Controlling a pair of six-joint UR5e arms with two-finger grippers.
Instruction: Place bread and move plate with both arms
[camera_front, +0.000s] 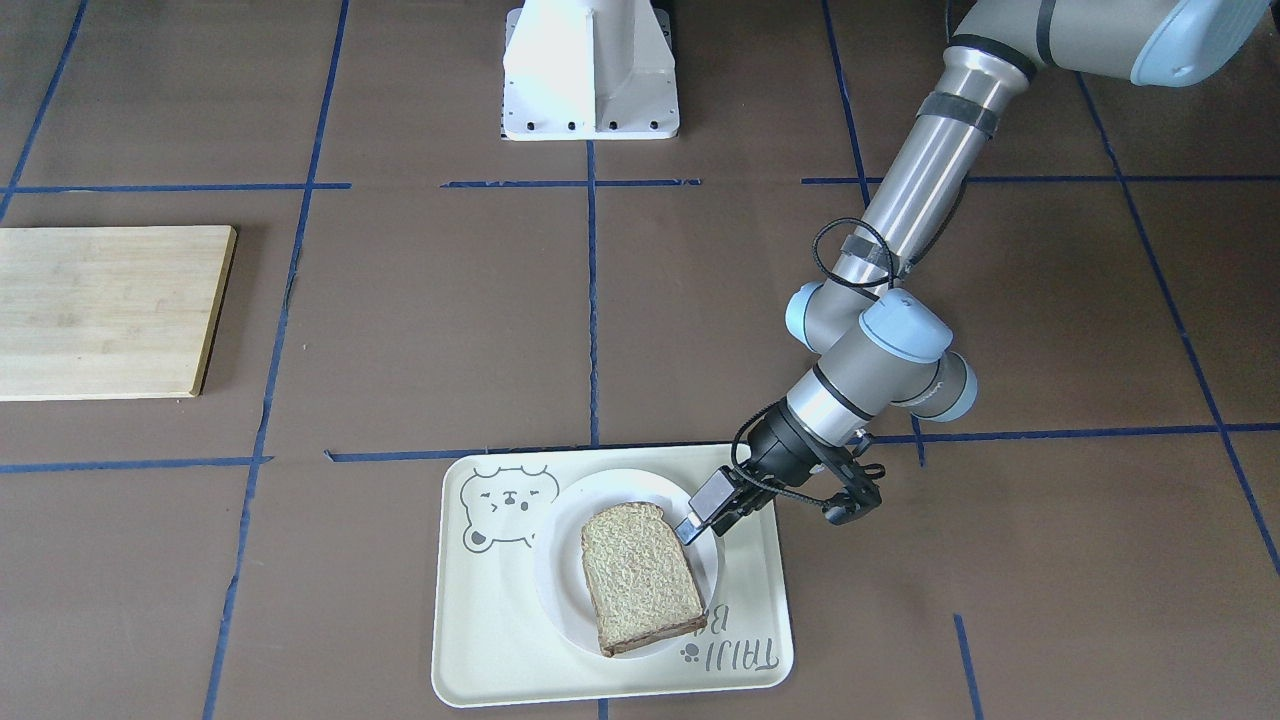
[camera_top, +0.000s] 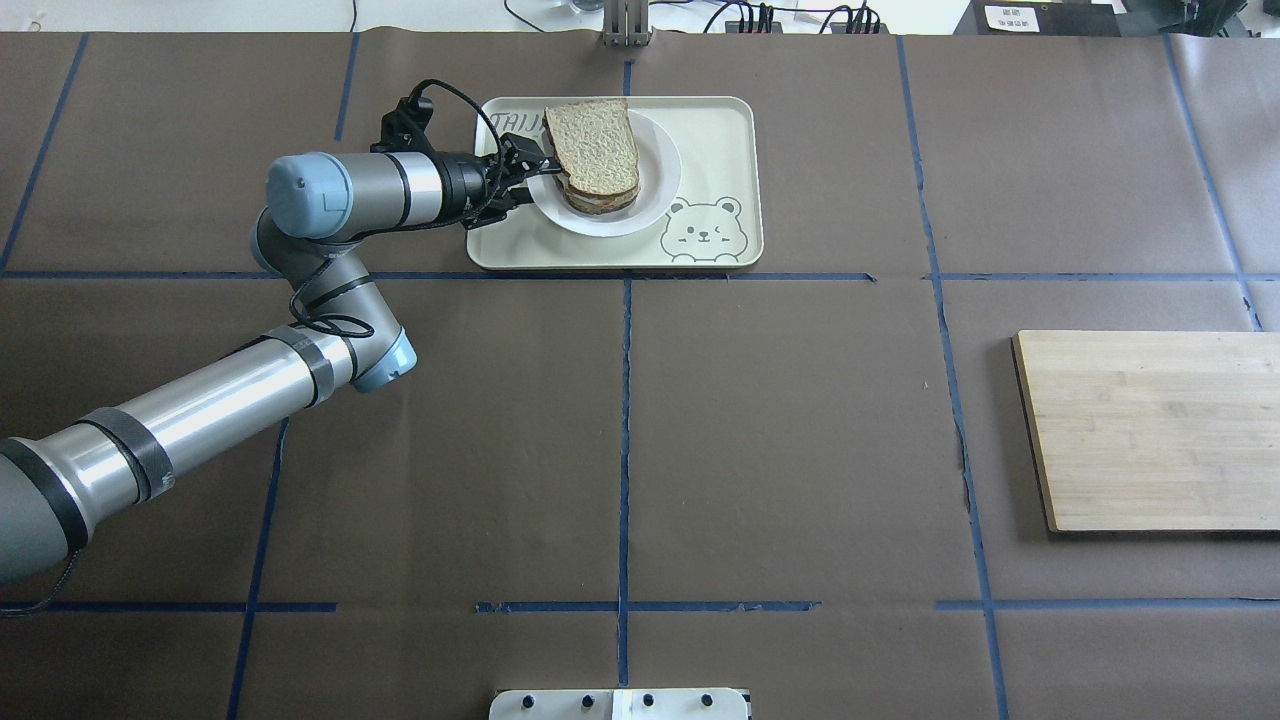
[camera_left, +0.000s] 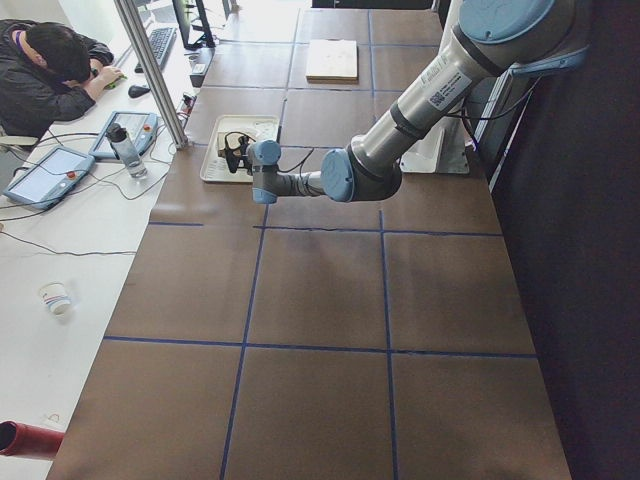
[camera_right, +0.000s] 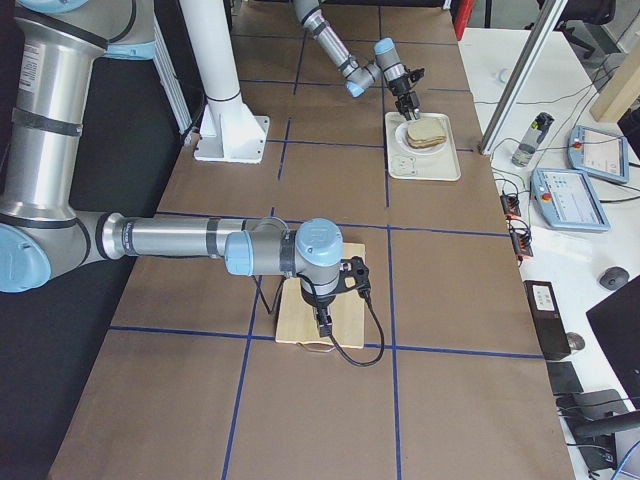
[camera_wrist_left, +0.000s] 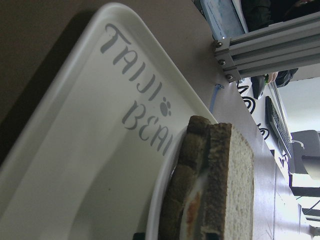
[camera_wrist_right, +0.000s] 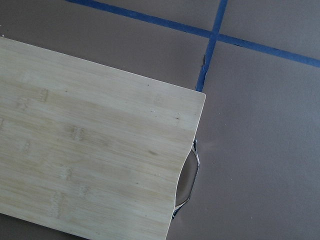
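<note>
The cream tray (camera_wrist_left: 60, 165) carries grey lettering along one short end. In the left wrist view it reads "TAIJI" with a small paw print after it and "BEA" on the line below, the rest of that word hidden behind the plate (camera_wrist_left: 159, 205) and the bread (camera_wrist_left: 235, 180). In the front-facing view the same "TAIJI" stands upside down beside the plate. A white sticker (camera_left: 437, 90) on the right arm and a white label (camera_top: 1010, 17) beyond the surface's far edge bear print too small to read.
</note>
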